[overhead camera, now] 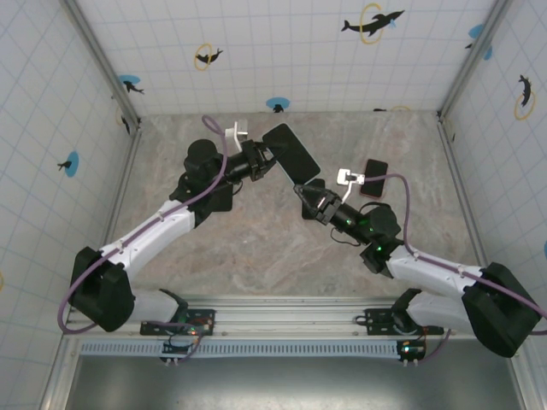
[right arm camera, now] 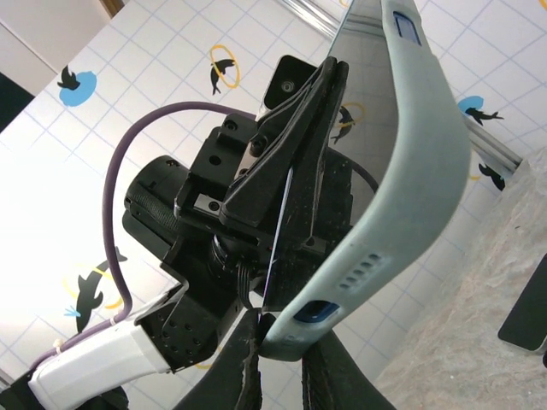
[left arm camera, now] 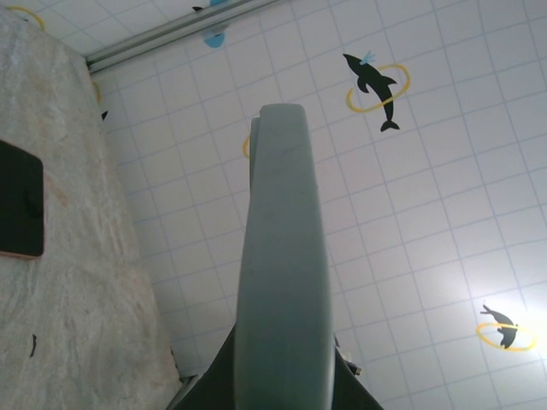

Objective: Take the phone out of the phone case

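In the left wrist view the phone case [left arm camera: 282,256] is standing edge-on, covering most of the left gripper [overhead camera: 272,156] and running off the bottom edge. A dark phone [left arm camera: 19,201], lying toward the right edge of the bench [left arm camera: 85,325], is being cropped at the picture's left edge. In the right wrist view the case's top is being cut off. The right gripper [right arm camera: 286,380] is running off the bottom, and it is pinching the case's lower corner.
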### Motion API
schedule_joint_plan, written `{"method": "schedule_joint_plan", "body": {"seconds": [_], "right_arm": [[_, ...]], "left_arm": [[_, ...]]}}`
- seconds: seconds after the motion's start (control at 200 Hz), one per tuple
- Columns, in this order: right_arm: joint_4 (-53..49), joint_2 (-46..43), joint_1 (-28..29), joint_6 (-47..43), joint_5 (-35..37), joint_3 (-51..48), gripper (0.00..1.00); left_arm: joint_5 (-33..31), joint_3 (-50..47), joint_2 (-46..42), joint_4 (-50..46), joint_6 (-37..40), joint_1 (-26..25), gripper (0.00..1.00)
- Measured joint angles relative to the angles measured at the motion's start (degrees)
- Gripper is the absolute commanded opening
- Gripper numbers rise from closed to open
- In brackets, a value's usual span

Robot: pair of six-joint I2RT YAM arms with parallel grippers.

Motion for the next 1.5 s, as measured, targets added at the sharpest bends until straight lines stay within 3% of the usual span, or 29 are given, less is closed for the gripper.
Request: {"method": "schedule_joint_plan", "body": {"seconds": [0.435,0.686,0.746,0.816,0.986,1.086,1.286,1.416,1.496], "right_arm": [[-8.98,-2.08,-0.28,-11.69,0.15,1.09,0.02],[-10.97,-2.78,-2.03,-12.07,-2.14,1.05,0.03],[-11.45,-2.78,-2.1,-11.67,-2.45,1.01,0.07],[-11.43,-2.78,-2.38,-10.91,-3.19,0.59,0.2],[-13.53,-3.78,-5.35,-12.59,-6.36,-0.24,0.44],[-19.02,-6.58,-9.6,-17.46,-10.82,-0.17,0.52],[-38.45,-11.47,-15.43,-35.95,-23.3,4.94,0.53],[-54.29,-8.37,-17.2,-50.38,-31.82,16.57,0.52],[-62.62,-6.25,-16.41,-59.74,-33.57,23.21,0.49]], "left_arm": [[-1.2,-0.04,-0.09,-0.2,-4.04,-0.07,0.0],[-3.13,-0.85,-0.76,-1.14,-4.33,-0.76,0.0],[-3.3,-1.14,-0.94,-1.62,-4.13,-0.76,0.0],[-3.28,-1.03,-0.94,-2.8,-2.58,-0.81,0.0],[-2.47,1.57,-1.07,-9.68,5.51,-0.13,0.0],[0.48,4.17,-1.07,-13.68,11.63,0.28,0.0],[7.08,12.2,-1.07,-24.96,31.08,0.85,0.0],[11.85,14.25,-2.16,-30.08,44.02,1.4,0.0],[14.73,14.58,-2.75,-32.83,51.56,1.62,0.0]]}}
